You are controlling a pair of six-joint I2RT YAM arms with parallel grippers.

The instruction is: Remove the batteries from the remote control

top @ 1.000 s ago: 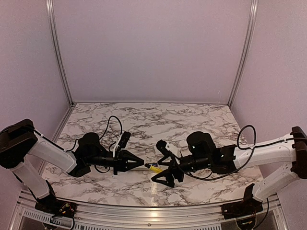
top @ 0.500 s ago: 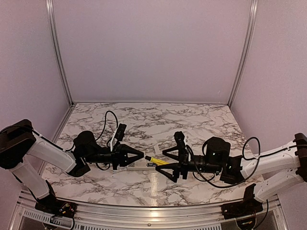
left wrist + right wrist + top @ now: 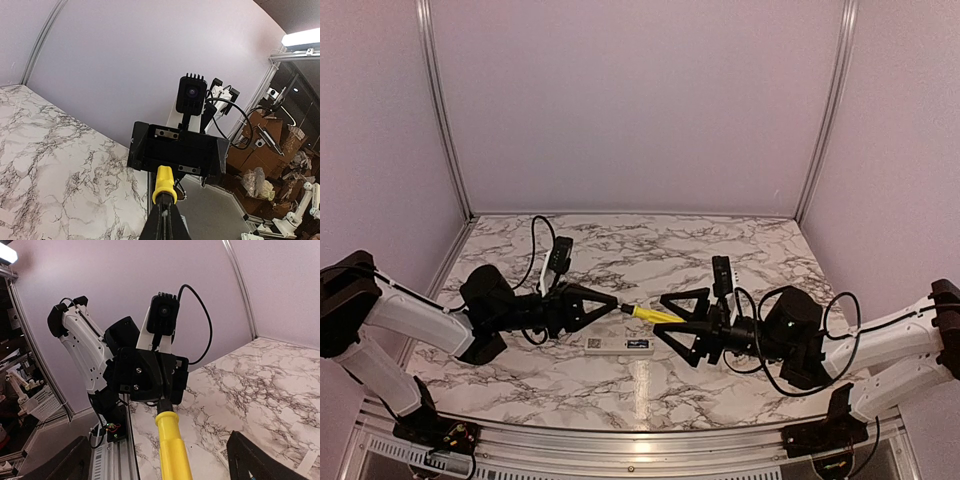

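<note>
Top view overlooks the surface point(image 3: 620, 250) from the near edge. Left wrist closely faces the right hand point(image 3: 174, 159), right wrist the left hand point(image 3: 161, 399); all share the screwdriver point(image 3: 646, 314).

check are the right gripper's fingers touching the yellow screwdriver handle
Apart. The right wrist view shows the yellow screwdriver handle running between the right gripper's fingers, clear gap on each side.

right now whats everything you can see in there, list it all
remote control: one, white with a dark label, flat on the table near the front centre
blue patch: one, at the remote's right end; what it is is unclear
screwdriver: one, yellow handle, held between the two arms
table: one, white marble with grey veins
walls: pale lilac, on three sides
left gripper: one, black, shut on the screwdriver's shaft end
right gripper: one, black, open, fingers either side of the handle
</note>
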